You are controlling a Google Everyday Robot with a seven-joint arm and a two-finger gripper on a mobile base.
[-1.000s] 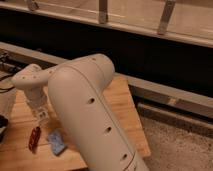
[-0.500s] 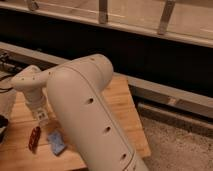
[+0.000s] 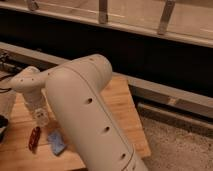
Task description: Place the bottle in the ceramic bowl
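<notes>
- My gripper hangs low over the left part of the light wooden counter, at the end of the big white arm that fills the middle of the view.
- I think there is something small and pale between the gripper's tips, which could be the small slim white bottle, but I cannot tell whether the gripper has hold of it, and I would not swear it is the bottle at all.
- At the left edge, just at the counter's near-left side, a dark rounded shape is cut off by the frame. My guess is that this is the round black glossy ceramic bowl, but only a sliver shows.
- To do this step well, I would first make sure I have hold of the bottle, then carry it leftward and slightly nearer until it is squarely above that dark shape, then come down low before letting go, so the bottle does not bounce off a glossy rim.
- I would keep the travel high enough to pass over the small reddish-brown object lying just near of the gripper, and stay away from the blue sponge to its right.
- Hidden: the arm covers much of the counter's middle and near part, so anything lying there is out of my sight.
- Hard to make out: what the reddish-brown object is, and the bowl's true centre and rim.
</notes>
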